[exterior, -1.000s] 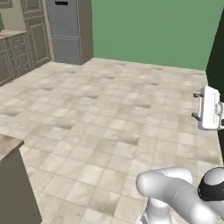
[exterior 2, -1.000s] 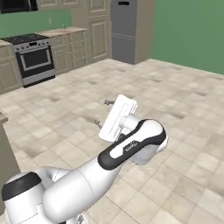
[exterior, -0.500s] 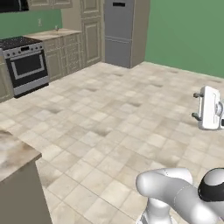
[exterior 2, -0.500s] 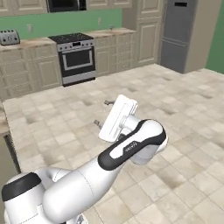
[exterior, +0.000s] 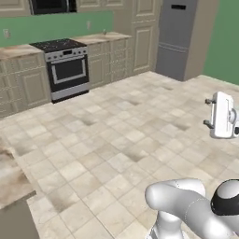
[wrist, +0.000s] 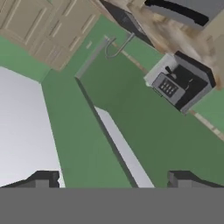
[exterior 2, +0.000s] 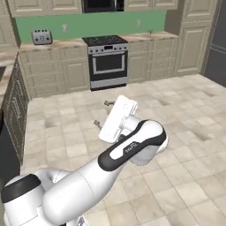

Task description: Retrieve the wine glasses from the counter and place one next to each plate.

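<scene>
My gripper [exterior: 206, 112] hangs in the air over the tiled floor, held out sideways, its two fingers wide apart with nothing between them. In the right base view the gripper [exterior 2: 102, 114] points left at the end of the bent white arm. The hand view, past the gripper [wrist: 113, 179], looks at a green wall, beige cabinets and a strip of tan stone top [wrist: 175, 39]. The counter [exterior: 18, 50] runs along the far wall over beige cabinets, and the right base view has the counter [exterior 2: 57, 43] too. The wine glasses and the plates are out of view.
A steel stove [exterior: 67, 67] stands in the counter run, and the stove [exterior 2: 108, 62] sits centre-back in the right base view. A grey fridge [exterior: 179, 37] is at the back right. A toaster [exterior 2: 42, 36] rests on the counter. A tan-topped corner [exterior: 11, 175] juts in at lower left.
The whole picture has swung: the base has turned, bringing the stove and the back counter from the edge toward the middle. The arm keeps its pose and the gripper stays open.
</scene>
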Controlling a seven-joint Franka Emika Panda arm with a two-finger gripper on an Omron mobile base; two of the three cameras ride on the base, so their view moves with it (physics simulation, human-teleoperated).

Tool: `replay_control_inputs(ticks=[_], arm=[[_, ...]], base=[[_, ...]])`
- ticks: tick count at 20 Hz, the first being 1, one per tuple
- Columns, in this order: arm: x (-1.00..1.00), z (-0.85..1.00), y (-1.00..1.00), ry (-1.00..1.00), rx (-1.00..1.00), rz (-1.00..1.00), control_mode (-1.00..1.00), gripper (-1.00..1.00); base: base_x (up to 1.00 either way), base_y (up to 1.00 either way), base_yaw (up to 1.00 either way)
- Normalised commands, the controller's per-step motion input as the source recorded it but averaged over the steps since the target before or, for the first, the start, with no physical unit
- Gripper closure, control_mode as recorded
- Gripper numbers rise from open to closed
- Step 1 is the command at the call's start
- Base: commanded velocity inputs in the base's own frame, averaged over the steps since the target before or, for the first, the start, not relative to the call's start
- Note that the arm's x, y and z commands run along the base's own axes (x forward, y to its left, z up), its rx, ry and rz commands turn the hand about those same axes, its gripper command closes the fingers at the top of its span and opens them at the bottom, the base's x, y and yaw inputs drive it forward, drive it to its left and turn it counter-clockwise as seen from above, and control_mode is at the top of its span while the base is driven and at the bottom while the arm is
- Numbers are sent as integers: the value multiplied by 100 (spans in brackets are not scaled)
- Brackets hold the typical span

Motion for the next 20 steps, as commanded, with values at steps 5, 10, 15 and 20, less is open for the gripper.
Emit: replay_control_inputs(ticks=[5,10,15,20], arm=[[0,0,0,0,0,0,100,-100],[0,0,0,0,0,0,100,-100],[0,0,0,0,0,0,100,-100],[0,0,0,0,0,0,100,-100]], base=[[100,-80,34],[100,-100,17],[100,-100,0],[100,-71,2]])
